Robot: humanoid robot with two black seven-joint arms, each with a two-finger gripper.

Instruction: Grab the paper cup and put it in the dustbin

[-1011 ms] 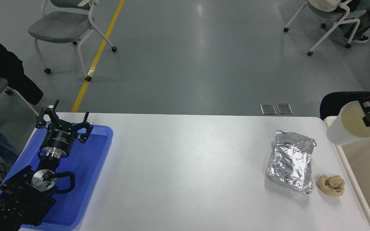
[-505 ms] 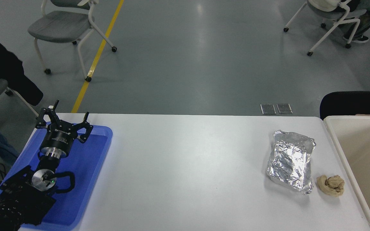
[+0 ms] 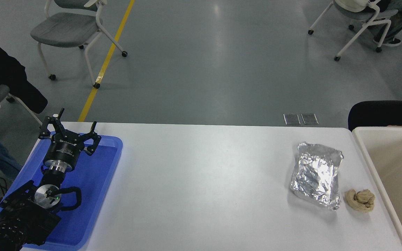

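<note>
Only the beige dustbin [image 3: 364, 153], thick-rimmed and rectangular, shows at the table's right edge; no paper cup is visible. Parked over the blue tray [image 3: 106, 164], the left gripper [image 3: 69, 129] has fingers spread apart.

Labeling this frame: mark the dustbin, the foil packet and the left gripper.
dustbin [image 3: 361, 146]: head view, on its thick left rim.
foil packet [image 3: 315, 176]: head view, on the middle of its crumpled top.
left gripper [image 3: 69, 129]: head view, midway between the open fingertips, over the blue tray [image 3: 112, 153].
</note>
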